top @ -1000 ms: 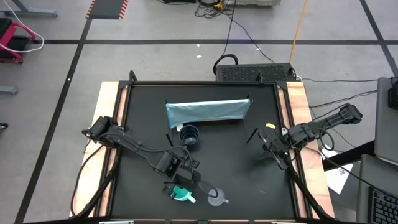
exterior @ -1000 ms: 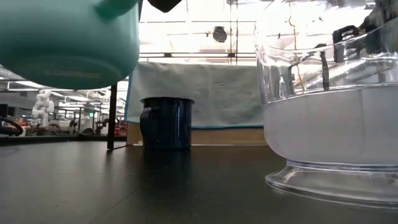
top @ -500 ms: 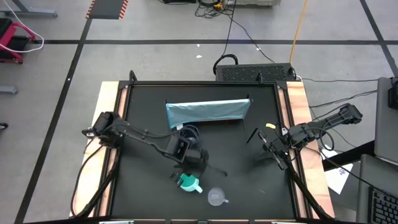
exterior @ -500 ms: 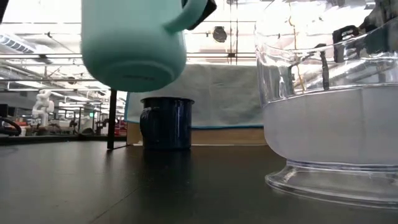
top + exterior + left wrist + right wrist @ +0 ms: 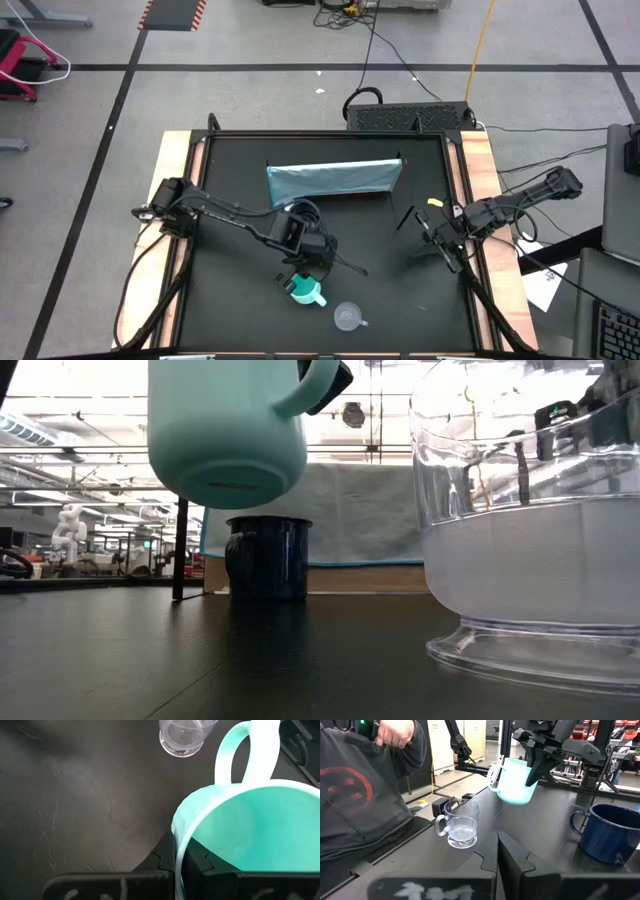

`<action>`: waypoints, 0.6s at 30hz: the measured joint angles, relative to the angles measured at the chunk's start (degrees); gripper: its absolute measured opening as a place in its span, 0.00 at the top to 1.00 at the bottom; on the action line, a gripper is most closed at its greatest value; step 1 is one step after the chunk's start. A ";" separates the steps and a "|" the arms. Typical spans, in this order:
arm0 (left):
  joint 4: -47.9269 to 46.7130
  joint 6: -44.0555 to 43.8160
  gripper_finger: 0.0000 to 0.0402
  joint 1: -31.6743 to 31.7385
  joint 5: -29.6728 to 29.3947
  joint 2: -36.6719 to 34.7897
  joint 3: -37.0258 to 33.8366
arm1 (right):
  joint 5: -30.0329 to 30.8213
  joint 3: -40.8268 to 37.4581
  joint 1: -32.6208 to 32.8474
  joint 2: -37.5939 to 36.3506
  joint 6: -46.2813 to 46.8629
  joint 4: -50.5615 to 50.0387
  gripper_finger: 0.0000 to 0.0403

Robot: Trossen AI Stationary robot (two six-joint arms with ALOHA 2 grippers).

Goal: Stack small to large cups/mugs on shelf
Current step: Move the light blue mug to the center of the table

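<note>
My left gripper (image 5: 305, 265) is shut on the turquoise mug (image 5: 308, 291), which hangs above the table's middle front; the mug also shows in the low view (image 5: 228, 430) and the right wrist view (image 5: 515, 780). The navy mug (image 5: 306, 212) stands upright on its base just in front of the light blue-grey shelf (image 5: 333, 179), partly under my left arm. The clear mug (image 5: 347, 317) stands on its base near the front edge. My right gripper (image 5: 437, 243) waits, shut and empty, at the table's right side. My left gripper holds the turquoise mug by its rim (image 5: 178, 851), about a quarter of the way round from the handle (image 5: 245, 750). One finger is inside the mug and one outside, with the wall between them. The fingers come from above, pointing down. The mug hangs nearly upright, mouth up, clear of the table.
A person in a dark sweatshirt (image 5: 360, 795) stands beyond the table's edge in the right wrist view. Bare black tabletop (image 5: 230, 300) lies to the left and right of the mugs. A dark upright post (image 5: 181, 545) stands at the table's far side.
My left gripper has carried the turquoise mug from beside the clear mug at the front edge toward the far edge and a little right, nearer the navy mug. The mug has stayed lifted clear and mouth up. The clear and navy mugs have not moved.
</note>
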 joint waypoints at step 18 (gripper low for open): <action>-9.58 0.47 0.99 -0.02 -2.93 0.02 17.09 | 0.02 0.00 0.02 0.00 -0.76 -0.04 1.00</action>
